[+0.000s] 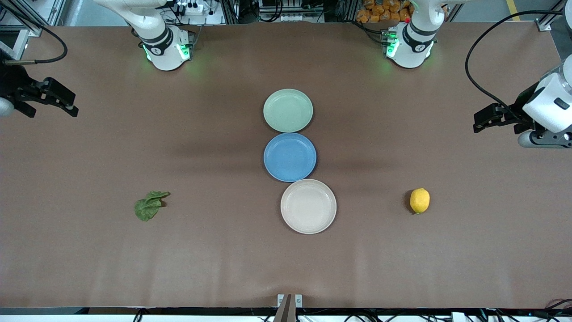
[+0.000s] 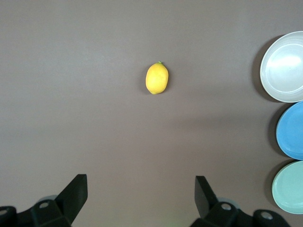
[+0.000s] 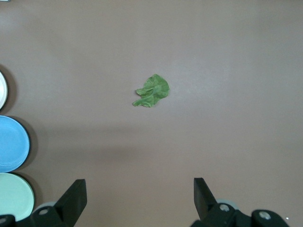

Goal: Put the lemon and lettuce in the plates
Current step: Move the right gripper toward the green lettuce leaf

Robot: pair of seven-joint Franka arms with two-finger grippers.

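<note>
- Left gripper (image 1: 478, 121) – jaws spread, holding nothing, high over the table's end toward the left arm; right gripper (image 1: 71, 105) likewise released over the other end.
- Landmark: blue plate (image 1: 290, 157), between the 2 target plates – mint plate (image 1: 288, 110) farther from the camera, beige plate (image 1: 308, 206) nearer.
- Lemon (image 1: 419, 200) lies toward the left arm's end, lettuce (image 1: 149, 205) toward the right arm's.
- Risks: lemon probably rolls if pinched off-centre; the flat leaf may slip from the fingers.

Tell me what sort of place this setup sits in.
Likely a robotics lab: two arms are mounted on a brown table, framing and cables run along its edges, and only a lemon, a lettuce leaf and three plates are laid out.
</note>
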